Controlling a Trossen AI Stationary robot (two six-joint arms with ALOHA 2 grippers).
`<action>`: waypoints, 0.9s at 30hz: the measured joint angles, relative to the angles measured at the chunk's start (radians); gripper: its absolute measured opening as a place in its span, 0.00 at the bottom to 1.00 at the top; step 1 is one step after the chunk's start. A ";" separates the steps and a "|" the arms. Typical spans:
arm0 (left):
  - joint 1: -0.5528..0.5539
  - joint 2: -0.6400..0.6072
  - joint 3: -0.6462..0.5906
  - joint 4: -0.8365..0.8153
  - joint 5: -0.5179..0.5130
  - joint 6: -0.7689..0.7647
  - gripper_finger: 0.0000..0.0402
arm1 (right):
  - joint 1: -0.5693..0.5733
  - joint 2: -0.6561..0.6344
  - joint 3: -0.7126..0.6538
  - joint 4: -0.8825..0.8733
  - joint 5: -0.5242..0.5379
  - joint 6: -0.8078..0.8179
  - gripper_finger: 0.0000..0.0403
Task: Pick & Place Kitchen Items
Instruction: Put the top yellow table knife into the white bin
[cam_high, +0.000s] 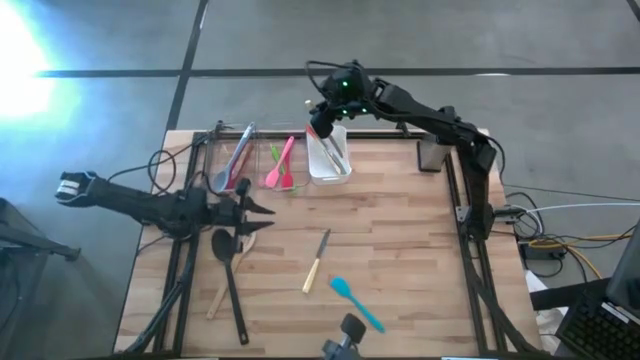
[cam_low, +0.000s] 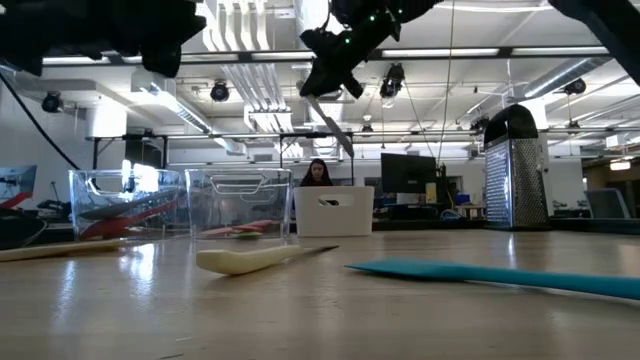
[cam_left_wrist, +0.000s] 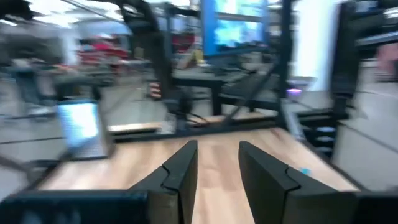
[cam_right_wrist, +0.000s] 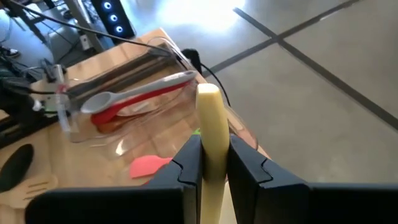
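My right gripper (cam_high: 322, 118) hangs over the white bin (cam_high: 330, 175) at the table's far edge, shut on a cream-handled utensil (cam_right_wrist: 210, 124). My left gripper (cam_high: 262, 210) is open above the table's left half and holds nothing; its fingers (cam_left_wrist: 180, 180) stand apart. Just near of it lie a black ladle (cam_high: 224, 248) and a wooden utensil (cam_high: 222, 292). A cream-handled knife (cam_high: 315, 262) and a teal spatula (cam_high: 356, 301) lie flat mid-table. Two clear bins (cam_high: 236, 152) hold red, grey, pink (cam_high: 280, 163) and green utensils. My right gripper pinches the utensil's cream handle (cam_right_wrist: 211, 140) between its two fingers (cam_right_wrist: 186, 168), lying across it. The handle's free end (cam_right_wrist: 208, 93) sticks out past the fingertips. The utensil is lifted clear, and its thin grey part (cam_low: 336, 128) slants down below the gripper above the white bin (cam_low: 335, 212).
A metal grater (cam_high: 432, 155) stands at the far right of the table. The clear bins (cam_low: 130, 205) and the white bin line the far edge. Bare wood lies to the table's right of the teal spatula (cam_low: 480, 272). A person sits in the room beyond the table.
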 joint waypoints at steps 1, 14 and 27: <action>0.017 0.001 -0.004 -0.002 0.050 -0.013 0.30 | -0.005 0.009 0.004 0.000 0.000 0.000 0.09; 0.098 0.006 -0.033 -0.009 0.124 0.016 0.30 | -0.044 0.065 -0.004 0.052 0.000 0.027 0.09; 0.157 0.007 -0.033 -0.046 0.125 0.009 0.30 | -0.052 0.174 -0.005 0.094 -0.022 0.062 0.09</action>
